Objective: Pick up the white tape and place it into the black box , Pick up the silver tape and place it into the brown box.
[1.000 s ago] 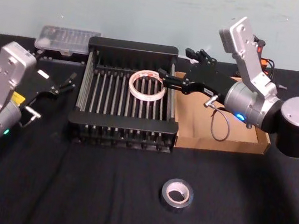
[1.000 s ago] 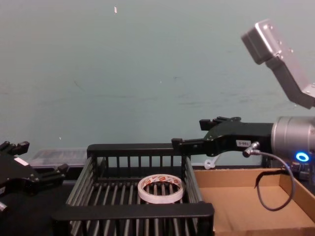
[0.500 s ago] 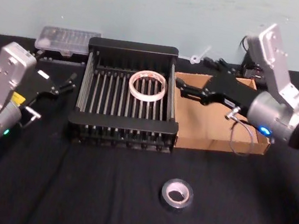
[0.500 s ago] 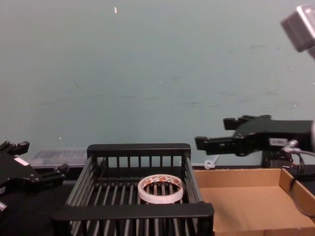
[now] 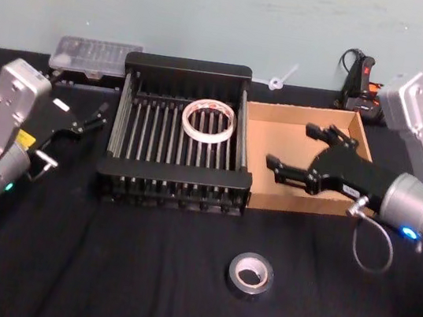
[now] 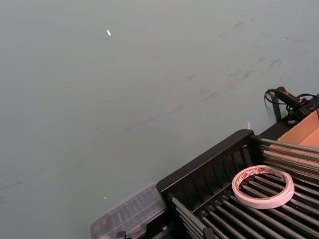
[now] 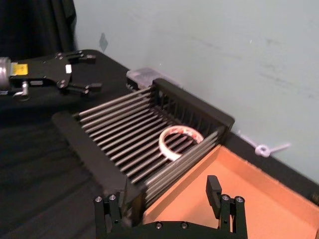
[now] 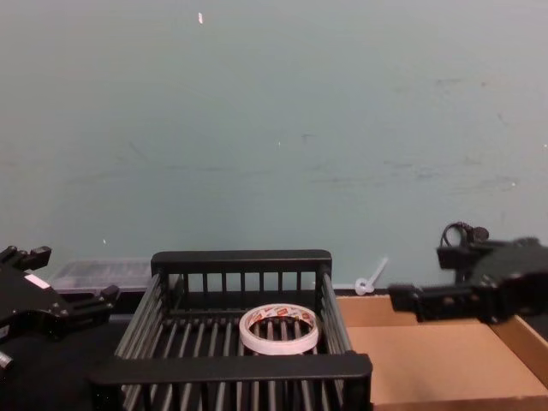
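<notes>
The white tape (image 5: 208, 120) lies flat on the bars inside the black box (image 5: 189, 66), toward its far right; it is also visible as a ring (image 8: 279, 330) (image 7: 180, 142) (image 6: 263, 180). The silver tape (image 5: 250, 274) rests on the black table in front, apart from both boxes. My right gripper (image 5: 292, 148) hangs open and empty over the brown box (image 5: 281, 121), just right of the crate's wall (image 7: 159, 191) (image 8: 419, 276). My left gripper (image 5: 94, 119) is parked open, left of the crate.
A clear plastic case (image 5: 95, 57) sits behind the crate's left corner. A black and red tool with a cable (image 5: 363, 76) and a white zip tie (image 5: 279, 79) lie behind the brown box. Open black tabletop surrounds the silver tape.
My right gripper has drawn back from above the crate, moving right and nearer, and now hovers over the brown box. The white tape stays in the crate. The left arm is still.
</notes>
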Motion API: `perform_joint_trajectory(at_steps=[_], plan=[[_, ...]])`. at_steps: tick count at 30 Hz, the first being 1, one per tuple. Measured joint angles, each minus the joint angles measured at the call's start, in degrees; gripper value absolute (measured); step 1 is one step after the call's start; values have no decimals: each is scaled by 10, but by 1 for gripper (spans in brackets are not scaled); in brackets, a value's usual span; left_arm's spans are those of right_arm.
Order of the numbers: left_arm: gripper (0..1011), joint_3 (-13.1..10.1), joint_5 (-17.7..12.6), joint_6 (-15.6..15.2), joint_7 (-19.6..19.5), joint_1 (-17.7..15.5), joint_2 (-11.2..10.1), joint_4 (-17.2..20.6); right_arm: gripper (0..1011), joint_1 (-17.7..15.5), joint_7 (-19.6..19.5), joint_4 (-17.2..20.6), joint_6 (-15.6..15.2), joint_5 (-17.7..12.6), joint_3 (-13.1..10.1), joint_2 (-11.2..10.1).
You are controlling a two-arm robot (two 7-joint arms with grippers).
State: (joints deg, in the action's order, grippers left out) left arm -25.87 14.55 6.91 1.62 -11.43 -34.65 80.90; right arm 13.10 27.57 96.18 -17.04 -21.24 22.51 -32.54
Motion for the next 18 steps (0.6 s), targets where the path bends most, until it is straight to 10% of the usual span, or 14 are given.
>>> perform_joint_trajectory(at_steps=[18], plan=[[1001, 0, 0, 0, 0, 0, 0, 0, 1002, -70, -7, 68, -55, -38, 11, -60]])
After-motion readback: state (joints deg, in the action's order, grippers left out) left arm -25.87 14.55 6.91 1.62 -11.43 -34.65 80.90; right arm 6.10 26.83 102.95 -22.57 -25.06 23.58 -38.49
